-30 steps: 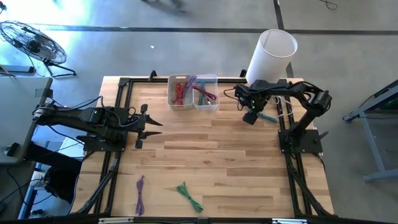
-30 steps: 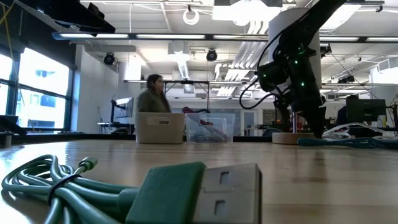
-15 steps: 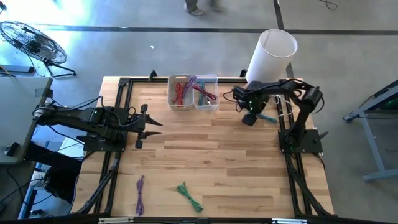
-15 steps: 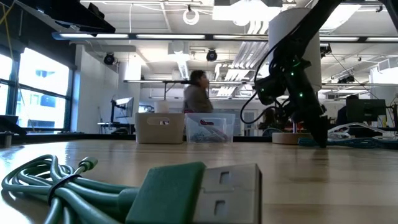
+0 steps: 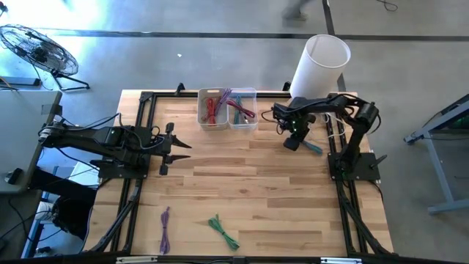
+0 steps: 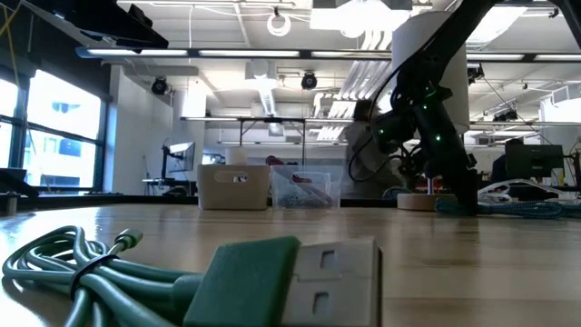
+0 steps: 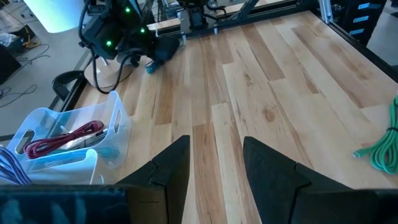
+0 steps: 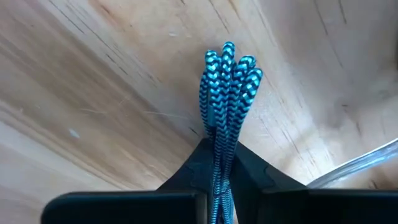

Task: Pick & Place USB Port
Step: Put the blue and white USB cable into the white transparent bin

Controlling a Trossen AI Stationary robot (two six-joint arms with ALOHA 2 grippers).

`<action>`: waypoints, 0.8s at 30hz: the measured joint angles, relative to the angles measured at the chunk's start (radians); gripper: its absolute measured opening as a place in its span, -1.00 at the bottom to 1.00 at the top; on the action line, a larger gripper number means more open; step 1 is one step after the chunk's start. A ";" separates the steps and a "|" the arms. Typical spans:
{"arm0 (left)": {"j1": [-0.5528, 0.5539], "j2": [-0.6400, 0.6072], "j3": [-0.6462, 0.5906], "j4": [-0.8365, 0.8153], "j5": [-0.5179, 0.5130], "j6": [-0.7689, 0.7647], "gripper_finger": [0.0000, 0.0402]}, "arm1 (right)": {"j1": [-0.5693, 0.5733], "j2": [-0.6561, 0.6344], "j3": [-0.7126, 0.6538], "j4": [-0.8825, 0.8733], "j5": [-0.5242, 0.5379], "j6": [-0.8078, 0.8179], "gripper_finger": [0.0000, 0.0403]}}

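Note:
A teal braided USB cable bundle (image 8: 228,74) lies on the wooden table at its far right, next to the white cylinder (image 5: 320,62). My right gripper (image 5: 293,141) stands over it, pointing steeply down, and is shut on it. The low view shows this gripper (image 6: 467,202) down at the table top, with the teal cable (image 6: 513,207) trailing beside it. My left gripper (image 5: 183,149) waits open at the table's left, and there is nothing between its fingers (image 7: 174,171). A green cable (image 5: 223,231) and a purple cable (image 5: 165,229) lie near the front edge. My right gripper pinches the teal bundle's several strands (image 8: 219,144) between its two fingers, a little back from the looped end. The fingers come from above, slanting steeply down. The looped end (image 8: 229,59) sticks out past the fingertips and rests on the wood.
Two clear bins (image 5: 227,108) holding red, purple and teal cables stand at the far middle. The green cable's USB plug (image 6: 290,282) fills the low view's foreground. Black frame rails (image 5: 139,132) run along the table's left and right sides. Bare wood lies between the arms.
My right gripper has sunk toward the table onto the teal cable and shifted slightly toward the table's front. A person has walked past behind the table.

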 joint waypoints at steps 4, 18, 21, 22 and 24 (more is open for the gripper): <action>0.000 0.000 0.000 0.000 0.000 0.000 -0.27 | 0.050 0.000 0.000 -0.015 0.025 0.025 -0.92; 0.000 0.000 0.000 0.012 -0.004 0.001 -0.27 | 0.391 -0.299 -0.005 -0.018 -0.042 0.329 -0.92; 0.000 0.000 0.000 0.011 -0.005 0.005 -0.27 | 0.457 -0.403 -0.005 0.054 -0.051 0.446 -0.92; 0.000 0.000 0.000 0.011 -0.005 0.005 -0.27 | 0.479 -0.437 -0.004 0.091 -0.046 0.488 -0.92; 0.000 0.000 0.000 0.011 -0.005 0.006 -0.27 | 0.517 -0.494 -0.004 0.182 -0.037 0.568 -0.92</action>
